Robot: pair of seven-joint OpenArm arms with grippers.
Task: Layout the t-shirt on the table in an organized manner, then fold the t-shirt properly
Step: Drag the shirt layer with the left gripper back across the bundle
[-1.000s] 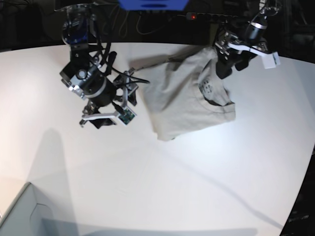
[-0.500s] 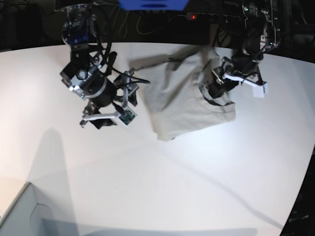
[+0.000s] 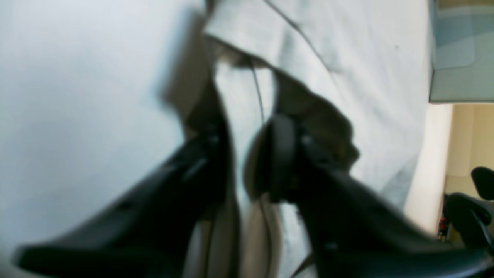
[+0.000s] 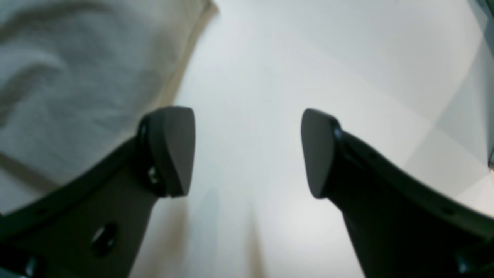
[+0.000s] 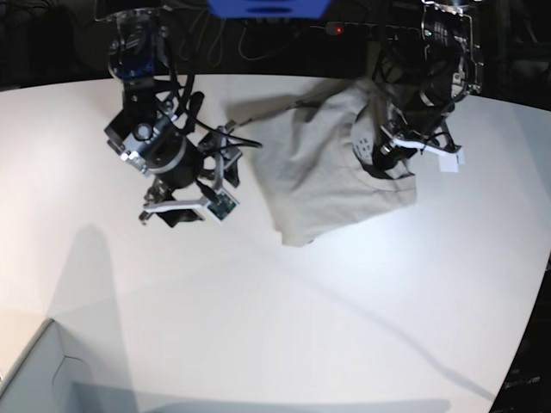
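The light grey-beige t-shirt [image 5: 314, 172] lies rumpled and partly doubled over at the back middle of the white table [image 5: 301, 301]. My left gripper [image 5: 385, 153] is down on its collar area at the shirt's right side. In the blurred left wrist view the left gripper [image 3: 241, 154] has its fingers [image 3: 208, 154] nearly together, with t-shirt [image 3: 347, 58] fabric pinched between them. My right gripper [image 5: 194, 196] hovers left of the shirt. In the right wrist view the right gripper [image 4: 247, 154] is open over bare table [image 4: 289, 58], with the t-shirt [image 4: 77, 58] edge by its left finger.
A grey box corner [image 5: 34, 370] juts in at the front left. A power strip with a red light [image 5: 340, 30] and cables lie behind the table. The table's curved edge [image 5: 538, 284] runs down the right side.
My left arm came down from the shirt's back right corner onto the collar area and its jaws closed on the fabric, shifting the shirt's right edge slightly. The right arm stayed still.
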